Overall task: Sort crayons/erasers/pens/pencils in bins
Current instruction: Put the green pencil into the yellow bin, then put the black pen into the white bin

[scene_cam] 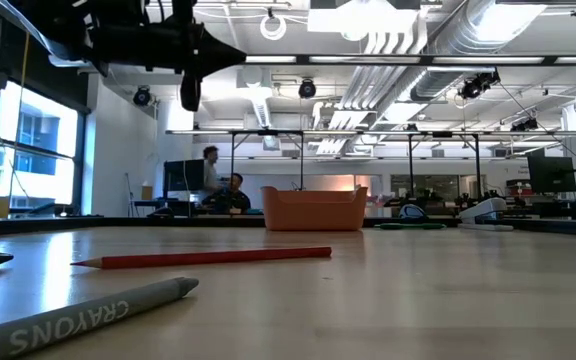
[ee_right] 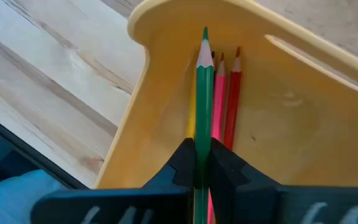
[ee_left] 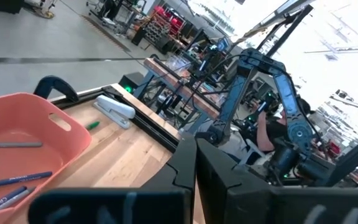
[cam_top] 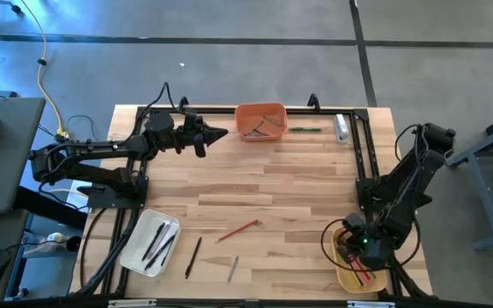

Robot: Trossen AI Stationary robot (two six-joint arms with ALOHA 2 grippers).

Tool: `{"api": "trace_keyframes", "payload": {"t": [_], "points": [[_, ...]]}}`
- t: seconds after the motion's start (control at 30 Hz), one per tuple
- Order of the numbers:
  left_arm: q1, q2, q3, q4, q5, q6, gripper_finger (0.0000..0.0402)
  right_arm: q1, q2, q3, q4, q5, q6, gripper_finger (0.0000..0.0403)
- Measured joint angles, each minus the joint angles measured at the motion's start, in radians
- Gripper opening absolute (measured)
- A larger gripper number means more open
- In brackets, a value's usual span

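Right wrist view: right gripper pinches a green pencil, fingers pressed against its shaft, tip aimed into the yellow bin.
Bin contents: pink pencil and red pencil lie just beside the green one, parallel, points the same way.
High view, right arm: gripper sits over the yellow bin at lower right of the frame.
Handling, green pencil: judged light, stiff, smooth-painted; a pinch mid-shaft suits it, and the point looks fragile, so lowering it flat seems safer than dropping it on its tip.
Left gripper: hovers in the upper middle, just left of the orange bin; in the left wrist view its fingers look pressed together with nothing between them.
Orange bin: holds several thin sticks; the left wrist view shows grey and blue ones.
White bin: lower left, with a few dark sticks inside.
Loose on table: red pencil at lower centre, black stick and grey crayon below it, green stick right of the orange bin.
Handling, crayon: judged light, waxy, easier to snap than a pencil; take it near the middle.
Other: stapler at upper right; people beyond the table in the low view.
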Motion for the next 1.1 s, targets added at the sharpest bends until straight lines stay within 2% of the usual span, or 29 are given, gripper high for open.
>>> {"api": "trace_keyframes", "payload": {"t": [0.47, 0.7, 0.87, 0.97, 1.1], "points": [[-0.038, 0.000, 0.000, -0.001, -0.023, 0.017, 0.0000, 0.021, 0.098, 0.000, -0.014, -0.041, -0.010, 0.0016], [-0.040, 0.000, 0.000, -0.010, -0.022, 0.018, 0.0000, 0.020, 0.098, 0.019, -0.021, -0.109, -0.045, 0.0090], [-0.041, 0.000, 0.000, -0.066, 0.012, 0.050, 0.0000, 0.019, 0.098, 0.099, -0.138, -0.102, -0.095, 0.0133], [-0.052, 0.001, 0.000, -0.127, 0.018, 0.072, 0.0000, 0.019, 0.098, 0.185, -0.255, -0.065, -0.139, 0.0127], [-0.080, 0.001, 0.000, -0.166, 0.042, 0.097, 0.0000, 0.010, 0.098, 0.322, -0.417, -0.028, -0.160, 0.0078]]}}
